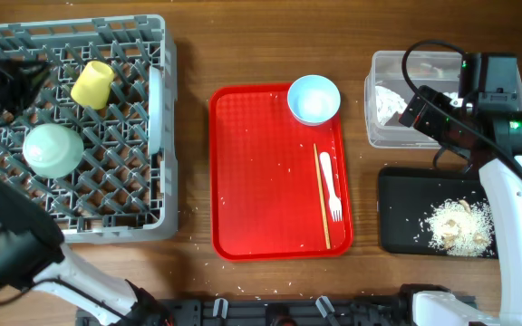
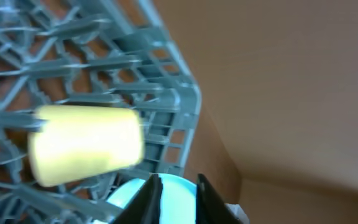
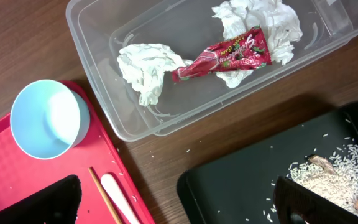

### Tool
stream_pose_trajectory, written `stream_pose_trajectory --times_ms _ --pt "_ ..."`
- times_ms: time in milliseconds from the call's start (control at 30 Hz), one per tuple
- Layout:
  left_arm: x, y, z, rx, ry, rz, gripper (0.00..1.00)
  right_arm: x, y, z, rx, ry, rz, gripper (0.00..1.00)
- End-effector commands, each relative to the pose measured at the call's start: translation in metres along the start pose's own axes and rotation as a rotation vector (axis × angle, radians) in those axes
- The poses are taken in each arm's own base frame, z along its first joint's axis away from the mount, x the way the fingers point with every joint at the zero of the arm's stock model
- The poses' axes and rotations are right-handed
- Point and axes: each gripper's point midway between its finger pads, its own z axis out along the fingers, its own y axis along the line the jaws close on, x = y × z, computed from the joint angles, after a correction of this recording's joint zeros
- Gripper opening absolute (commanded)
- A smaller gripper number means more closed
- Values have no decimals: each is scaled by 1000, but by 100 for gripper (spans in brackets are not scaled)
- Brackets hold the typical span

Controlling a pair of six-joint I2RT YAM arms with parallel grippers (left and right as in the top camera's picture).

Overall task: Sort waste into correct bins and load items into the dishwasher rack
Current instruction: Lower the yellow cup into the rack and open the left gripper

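By right edge of red tray (image 1: 261, 181), fork (image 1: 330, 188), chopstick (image 1: 321, 196); bowl (image 1: 314, 99) at corner

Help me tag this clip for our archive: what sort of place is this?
Probably a staged dish-clearing station, like a canteen tray return: a grey dishwasher rack, a red serving tray carrying a white fork, a clear tub of crumpled tissues and a black tray of rice scraps.

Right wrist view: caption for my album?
Tissues and a red wrapper in the clear tub; rice on the black tray.
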Motion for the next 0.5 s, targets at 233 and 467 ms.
stream_pose_trajectory --times_ms 233,467 --pt "18 -16 68 -722 -242 537 4 -5 0 -6 -7 -24 -7 100" --pt "22 -17 93 -737 -205 693 4 -5 0 -6 -7 -24 -7 100"
